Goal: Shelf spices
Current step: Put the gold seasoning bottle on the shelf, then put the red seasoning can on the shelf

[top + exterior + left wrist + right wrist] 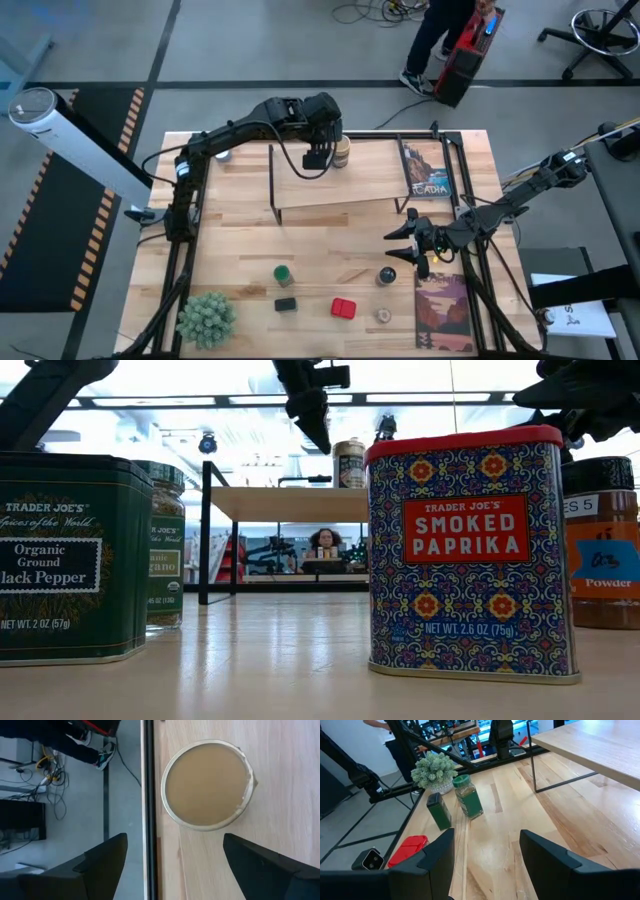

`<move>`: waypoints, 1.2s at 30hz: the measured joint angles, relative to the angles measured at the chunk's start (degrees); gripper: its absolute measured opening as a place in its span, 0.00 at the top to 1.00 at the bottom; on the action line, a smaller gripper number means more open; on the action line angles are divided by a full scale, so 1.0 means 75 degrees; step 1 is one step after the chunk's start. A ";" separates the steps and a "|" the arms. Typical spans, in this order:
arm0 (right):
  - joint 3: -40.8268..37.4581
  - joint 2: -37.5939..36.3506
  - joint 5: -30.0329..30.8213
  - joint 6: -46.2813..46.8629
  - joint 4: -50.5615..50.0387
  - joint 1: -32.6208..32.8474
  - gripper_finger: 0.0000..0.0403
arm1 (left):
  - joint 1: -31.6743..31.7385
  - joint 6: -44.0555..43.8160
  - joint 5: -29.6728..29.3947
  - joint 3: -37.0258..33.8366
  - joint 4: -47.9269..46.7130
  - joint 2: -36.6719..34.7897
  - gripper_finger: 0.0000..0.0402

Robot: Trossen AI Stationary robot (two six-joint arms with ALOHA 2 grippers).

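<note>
A tan cylinder (207, 782) stands upright on the shelf's pale board (330, 185), near the board's far edge. My left gripper (174, 840) hangs just above and beside it, open, and touches nothing; the cylinder (341, 152) lies beyond its fingertips (318, 158). On the table's near part stand a green-lidded jar (283, 274), a dark tin (286, 304), a red tin (344, 308), a dark-lidded jar (387, 276) and a small pale jar (384, 316). My right gripper (392, 246) waits open at the right, above the table, with nothing between its fingers (486, 834).
A picture-cover book (427, 172) lies flat on the table just right of the shelf, and another (443, 310) lies flat at the near right. A fuzzy green plant ball (207, 318) sits at the near left corner. The shelf's black frame bar (146, 795) runs beside the cylinder.
</note>
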 joint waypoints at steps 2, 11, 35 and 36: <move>0.0000 0.0000 -0.0001 -0.0006 0.0000 0.0000 0.51 | -0.0050 -0.0003 -0.0044 0.0000 -0.0012 -0.0061 0.22; 0.0000 0.0000 -0.0003 -0.0009 0.0000 0.0000 0.51 | -0.0358 -0.0779 0.0412 0.0000 -0.0114 -0.0455 0.24; 0.0000 0.0000 -0.0058 -0.0012 0.0000 0.0119 0.51 | -0.2950 -0.3200 0.1576 0.0003 -0.0339 -0.0492 0.26; 0.0000 0.0000 -0.0058 -0.0012 0.0000 0.0119 0.51 | -0.3051 -0.3313 0.1670 0.0003 -0.0291 -0.0476 0.26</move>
